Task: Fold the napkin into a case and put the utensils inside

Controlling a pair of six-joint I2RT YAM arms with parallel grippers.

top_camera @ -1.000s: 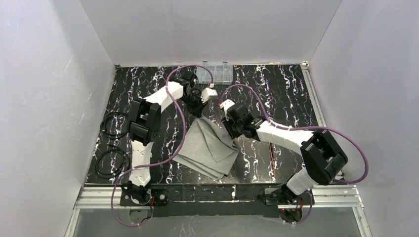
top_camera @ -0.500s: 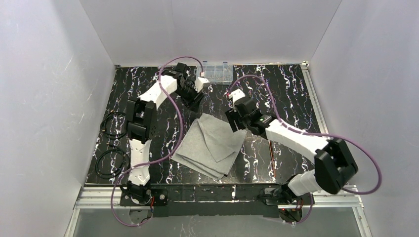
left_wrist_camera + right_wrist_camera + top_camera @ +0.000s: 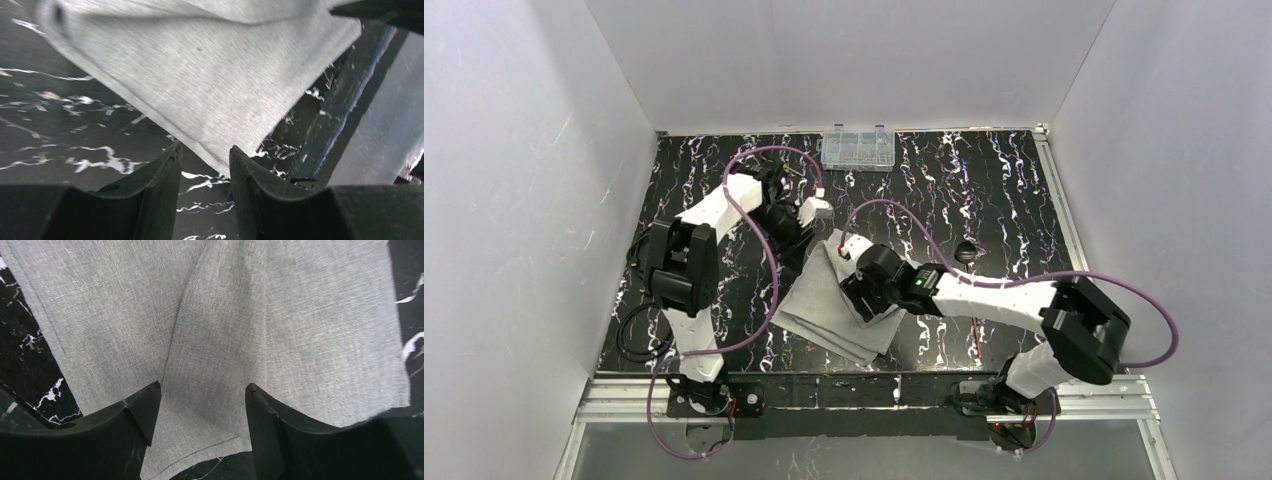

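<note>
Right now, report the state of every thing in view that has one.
napkin: folded in layers, lying flat.
utensils: on the table, outside the napkin.
left gripper: open, empty, at the napkin's corner.
right gripper: open, empty, over the napkin.
clear box: lid state unclear.

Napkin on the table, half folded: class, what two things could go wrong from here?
1. The right gripper hangs open over a crease in the layered napkin; closing there may pinch only the top layer and pull the fold apart.
2. The left gripper is open at a napkin corner; nudging it could drag the cloth askew.
</note>
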